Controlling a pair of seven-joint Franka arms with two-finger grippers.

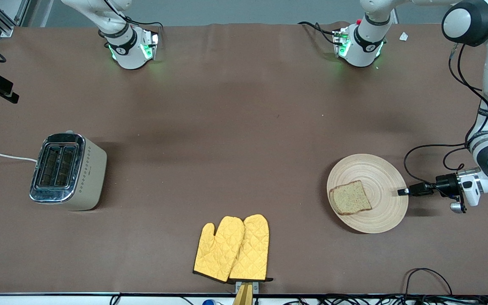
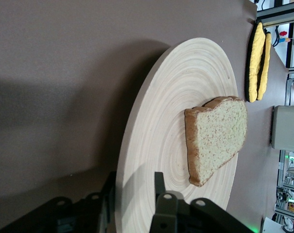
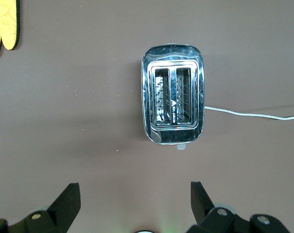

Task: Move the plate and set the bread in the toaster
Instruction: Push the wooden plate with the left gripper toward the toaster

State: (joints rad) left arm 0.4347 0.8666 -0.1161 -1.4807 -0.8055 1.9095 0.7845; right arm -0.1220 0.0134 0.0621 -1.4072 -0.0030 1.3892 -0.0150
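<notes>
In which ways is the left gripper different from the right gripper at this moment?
The left gripper is low at the table, its fingers astride the plate rim; the right gripper is high above the toaster, with nothing between its fingers. The left fingers stand close together, the right fingers wide apart. Both are black two-finger grippers, and neither touches the bread.

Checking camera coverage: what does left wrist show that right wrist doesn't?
Left wrist only: the plate with the bread on it, the left gripper straddling the plate's rim, fingers either side of it.
Right wrist only: the toaster's empty slots from above, its white cord, and the right gripper, open over the table.
Both: the toaster, the yellow mitts, brown table.
</notes>
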